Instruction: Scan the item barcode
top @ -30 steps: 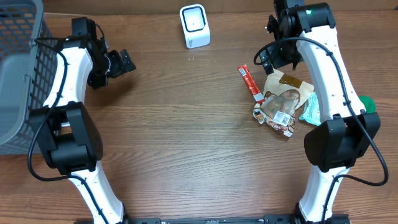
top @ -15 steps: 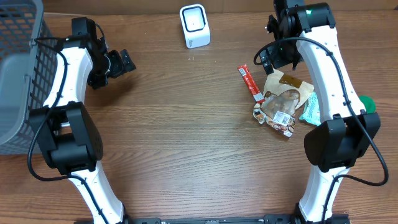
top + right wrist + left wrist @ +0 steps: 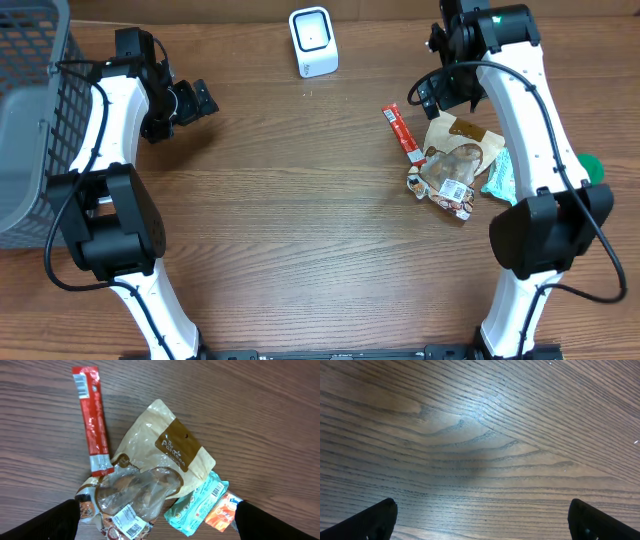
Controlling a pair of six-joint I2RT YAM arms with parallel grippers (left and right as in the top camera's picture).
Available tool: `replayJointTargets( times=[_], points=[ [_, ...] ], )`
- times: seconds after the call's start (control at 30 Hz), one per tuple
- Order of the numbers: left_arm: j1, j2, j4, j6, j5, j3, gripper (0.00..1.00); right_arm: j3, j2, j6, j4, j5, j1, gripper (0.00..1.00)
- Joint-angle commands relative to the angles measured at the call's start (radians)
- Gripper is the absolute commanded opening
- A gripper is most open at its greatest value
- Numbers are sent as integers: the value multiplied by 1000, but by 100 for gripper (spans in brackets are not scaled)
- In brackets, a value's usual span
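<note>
Four packets lie heaped on the right of the desk (image 3: 300,220), near the right claw (image 3: 160,525): a slim red stick (image 3: 92,427), a tan pouch (image 3: 165,455) with a brown label, clear window and barcode sticker, a teal pack (image 3: 197,507), and an orange pack. The red stick's long axis runs far-to-near, its near end touching the tan pouch. Both claws gape wide and hold nothing. The left claw (image 3: 482,525) hangs over bare wood.

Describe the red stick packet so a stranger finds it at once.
On the wooden table, a heap of packets lies by the right arm. At the heap's left edge lies the red stick packet: the only long, narrow red one, beside a wider tan bag and teal bag.
</note>
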Motion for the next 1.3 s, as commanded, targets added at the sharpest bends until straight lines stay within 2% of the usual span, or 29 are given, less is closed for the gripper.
replayJointTargets(
  times=[0.0, 0.47, 0.8, 0.93, 1.1, 1.27],
  points=[
    [-5, -38, 0, 15, 12, 21, 100, 2, -167, 4, 3, -10, 24, 100],
    [-10, -38, 1, 15, 12, 21, 100, 2, -586, 5, 2, -9, 11, 100],
    [-6, -37, 1, 15, 12, 21, 100, 2, -818, 4, -35, -6, 11, 100],
    [-9, -38, 1, 15, 12, 21, 100, -5, -905, 4, -44, -76, 11, 100],
    [-9, -38, 1, 15, 12, 21, 99, -111, -1040, 5, 9, -123, 11, 100],
    [-9, -38, 1, 15, 12, 21, 100, -399, -1218, 4, 206, -121, 10, 100]
  ],
)
